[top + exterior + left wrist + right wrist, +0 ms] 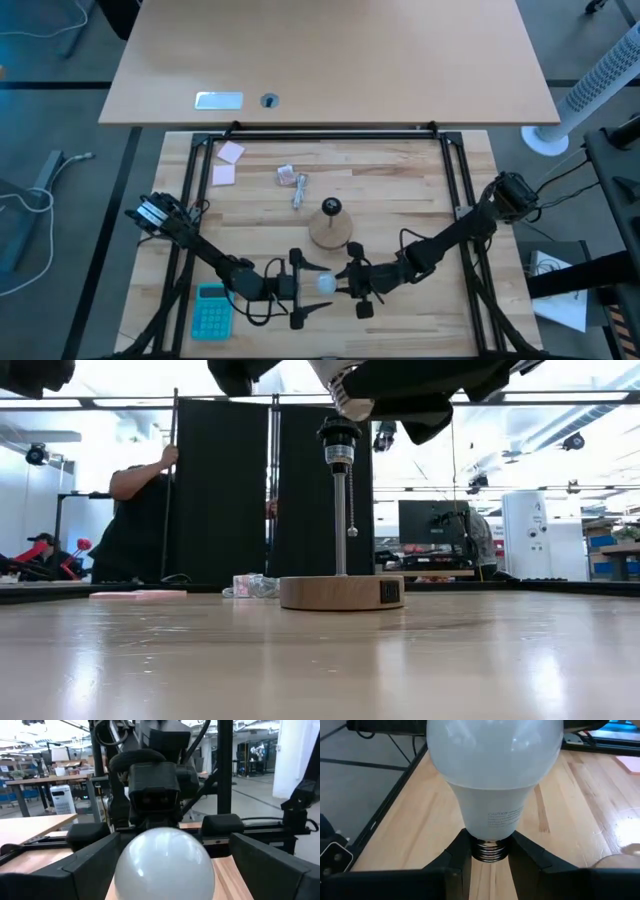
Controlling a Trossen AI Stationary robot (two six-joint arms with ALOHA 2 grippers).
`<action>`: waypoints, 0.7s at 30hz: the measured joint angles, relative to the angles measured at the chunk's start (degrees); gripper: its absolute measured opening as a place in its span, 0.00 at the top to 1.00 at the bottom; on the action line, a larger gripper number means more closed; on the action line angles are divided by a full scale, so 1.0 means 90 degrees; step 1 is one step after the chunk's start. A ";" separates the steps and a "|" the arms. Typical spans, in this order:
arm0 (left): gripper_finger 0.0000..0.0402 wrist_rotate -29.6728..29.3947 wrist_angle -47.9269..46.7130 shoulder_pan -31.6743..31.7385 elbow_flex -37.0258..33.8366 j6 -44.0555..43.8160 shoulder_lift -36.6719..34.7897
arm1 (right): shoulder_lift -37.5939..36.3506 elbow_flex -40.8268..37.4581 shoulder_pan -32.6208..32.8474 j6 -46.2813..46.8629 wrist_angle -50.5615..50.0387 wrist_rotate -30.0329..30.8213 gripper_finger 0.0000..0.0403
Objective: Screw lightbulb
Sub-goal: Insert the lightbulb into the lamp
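Frosted glass fills our nearest look: the lightbulb (495, 765) sits with its threaded base pinched between the right gripper (490, 851) jaws, clamped on the metal screw. From the high view it hangs above the counter (420, 190) at about six o'clock of the wooden lamp base (330, 232). The left gripper (297, 288) faces it, jaws spread wide on either side of the globe. We judge that a grip on the threads could slip or leave nothing free to enter the socket (339, 432). Only the low view shows the socket's height on its post.
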 joint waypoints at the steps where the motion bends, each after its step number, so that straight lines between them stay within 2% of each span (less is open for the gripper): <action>1: 0.10 -0.0014 -0.0071 0.0000 0.0023 -0.0001 0.0000 | 0.0001 0.0000 0.0000 0.0000 0.0061 0.0000 0.78; 16: 0.10 -0.0153 -0.0101 0.0066 0.0038 -0.0121 -0.0219 | -0.0001 0.0000 -0.0010 -0.0214 0.0555 -0.0005 0.78; 21: 0.15 -0.0153 -0.0137 0.0070 0.0035 -0.0115 -0.0221 | 0.0000 0.0000 -0.0010 -0.0214 0.0712 -0.0005 0.78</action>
